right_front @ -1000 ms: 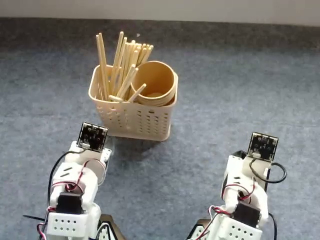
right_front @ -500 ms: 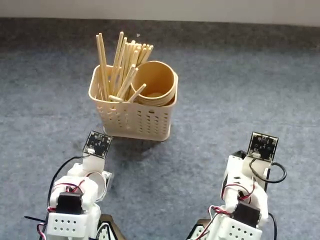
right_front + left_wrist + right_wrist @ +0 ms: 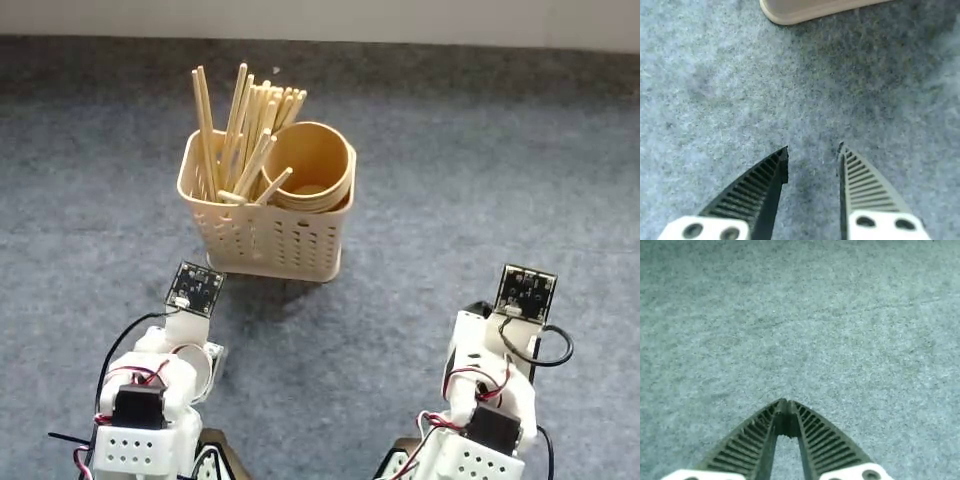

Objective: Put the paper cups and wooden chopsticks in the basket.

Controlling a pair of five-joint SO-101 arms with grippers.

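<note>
The chopsticks [image 3: 245,120] stand bundled in the basket [image 3: 265,245], on its left side in the high view. They lean and project well above the rim. The cups [image 3: 312,165] sit nested upright beside them, touching the bundle. The basket rests on the tabletop [image 3: 480,170].

The left hand [image 3: 812,148] is parted by a narrow gap and holds nothing. It hangs over the tabletop near the basket's base. The right hand [image 3: 786,405] is pressed closed on nothing, well apart from the basket.

Judgement: loading appears complete, and the step in hand is parking both arms. Route the left hand away from the basket wall. Do not brush the projecting chopsticks, as the bundle could tip out.
</note>
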